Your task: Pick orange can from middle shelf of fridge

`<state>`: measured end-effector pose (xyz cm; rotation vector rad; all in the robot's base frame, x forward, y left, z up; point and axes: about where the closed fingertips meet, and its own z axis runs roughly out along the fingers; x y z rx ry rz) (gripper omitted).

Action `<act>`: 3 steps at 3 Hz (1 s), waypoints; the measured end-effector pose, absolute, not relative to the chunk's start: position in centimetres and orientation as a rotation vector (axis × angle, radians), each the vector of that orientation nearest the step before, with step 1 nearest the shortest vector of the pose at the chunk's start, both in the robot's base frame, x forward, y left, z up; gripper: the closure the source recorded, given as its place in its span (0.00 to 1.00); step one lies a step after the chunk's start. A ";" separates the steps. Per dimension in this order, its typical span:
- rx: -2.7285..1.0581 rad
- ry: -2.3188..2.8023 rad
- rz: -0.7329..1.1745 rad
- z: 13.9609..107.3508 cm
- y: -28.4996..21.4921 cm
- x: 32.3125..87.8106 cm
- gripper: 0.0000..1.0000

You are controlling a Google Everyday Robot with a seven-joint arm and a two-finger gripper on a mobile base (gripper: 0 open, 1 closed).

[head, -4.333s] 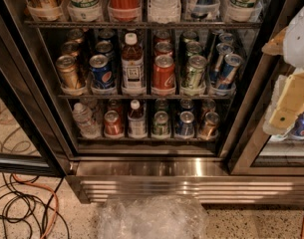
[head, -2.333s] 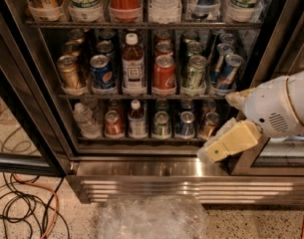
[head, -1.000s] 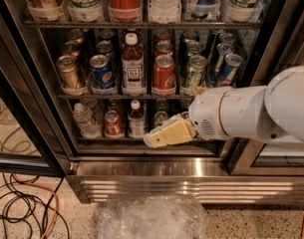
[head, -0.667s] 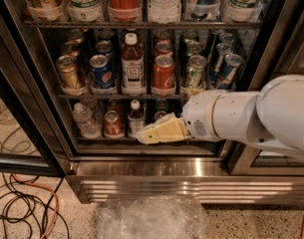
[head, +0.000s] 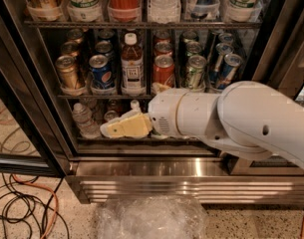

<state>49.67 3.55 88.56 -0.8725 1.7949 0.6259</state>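
Gripper [head: 125,126]: pale yellow, blunt wedge on a smooth, rounded white arm [head: 241,118]. It sits low inside the fridge [head: 278,39], in front of the bottom rack and near a clear water bottle [head: 83,119], pointing left. Whether it is open or closed cannot be told from this angle. Nothing shows in its grasp

Orange can [head: 69,72]: coppery metallic cylinder with a silver top. It stands upright at the front left of the middle shelf [head: 106,96], in a clear plastic tray, just beside a blue can [head: 100,71]. It is above and to the left of the gripper, apart from it

Same shelf: brown bottle [head: 132,63] with a white cap, red can [head: 164,71], green can [head: 195,71], more cans ranked behind

Surroundings: thin dark wire racks; ribbed shiny steel base [head: 191,176]; speckled floor with looping cables [head: 22,208]; crumpled clear plastic [head: 149,218]

Risks, as judged:
- The gripper has to rise one shelf and go further left. Rising too close in may catch the rack's front edge
- The cans stand close together, so an off-centre approach may nudge the blue can or topple a row
- Smooth round metal may slip in a weak hold
- The can's place at the far left leaves little room on that side
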 end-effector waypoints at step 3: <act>-0.860 1.735 0.567 88.7 5.8 50.3 0.00</act>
